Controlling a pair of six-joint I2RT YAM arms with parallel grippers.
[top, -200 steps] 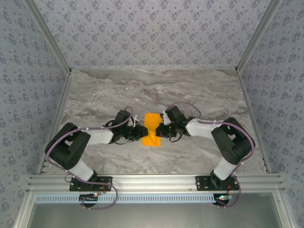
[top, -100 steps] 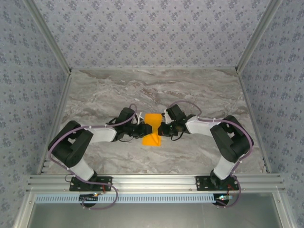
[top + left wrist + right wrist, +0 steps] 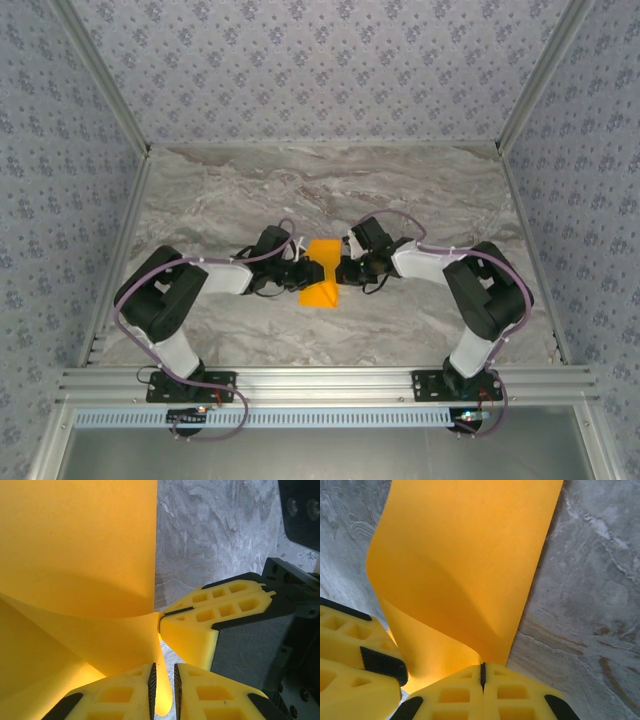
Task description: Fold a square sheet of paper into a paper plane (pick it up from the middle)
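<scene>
The left fingers [image 3: 120, 695] stand at a narrow gap with a curl of the square sheet of paper [image 3: 465, 555] showing between their black ribbed pads. The right fingers [image 3: 450, 695] are pressed fully together, and the sheet's edge disappears into the seam between them. Both pairs are bright yellow plastic with rectangular cut-outs. They meet almost tip to tip at the sheet's middle, the left from its left edge and the right from its right edge.

The sheet is thin, smooth, bright-orange paper. Where it is pinched it gathers into a narrow waist and bows in soft curves. From above, its long axis runs from the arm bases toward the back wall. The far half is a flat rectangle and the near half flares out low over the bench [image 3: 200, 200]. It sits at the bench's centre, between the two arms.

The bench is grey, marble-veined and matte. Pale walls with a small floral print close it in on three sides, framed by aluminium rails.
</scene>
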